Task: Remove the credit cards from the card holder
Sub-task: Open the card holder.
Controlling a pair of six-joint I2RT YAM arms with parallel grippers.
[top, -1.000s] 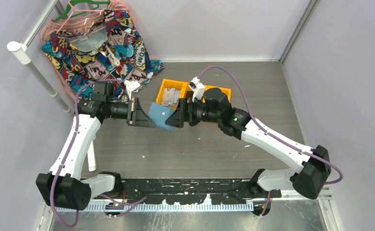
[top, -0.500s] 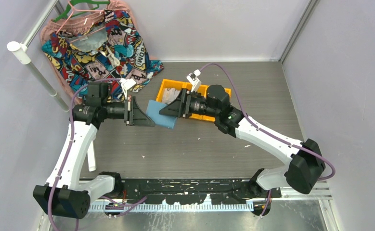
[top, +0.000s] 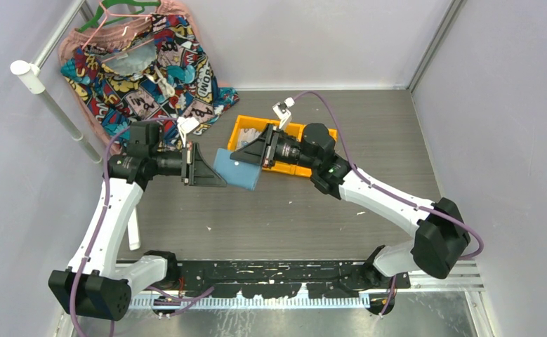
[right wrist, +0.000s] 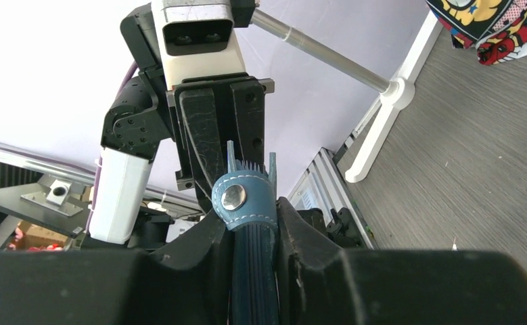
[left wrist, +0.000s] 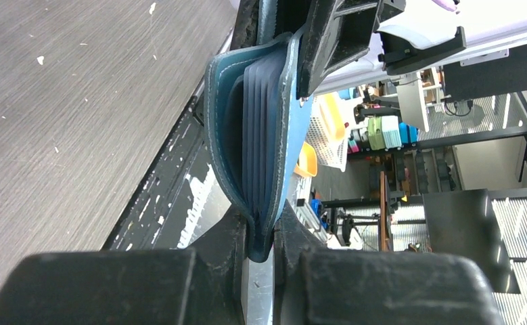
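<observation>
Grey wood-grain table [top: 256,217] is lying under both arms in your top view; you are holding the blue card holder [top: 236,170] between the left gripper [top: 214,172] and right gripper [top: 251,153], with an orange bin [top: 324,133] just behind. Your left wrist view is showing that gripper clenched on the card holder's fold, dark inner layers fanning apart. Your right wrist view is showing that gripper pinching the card holder's snap strap [right wrist: 245,200].
</observation>
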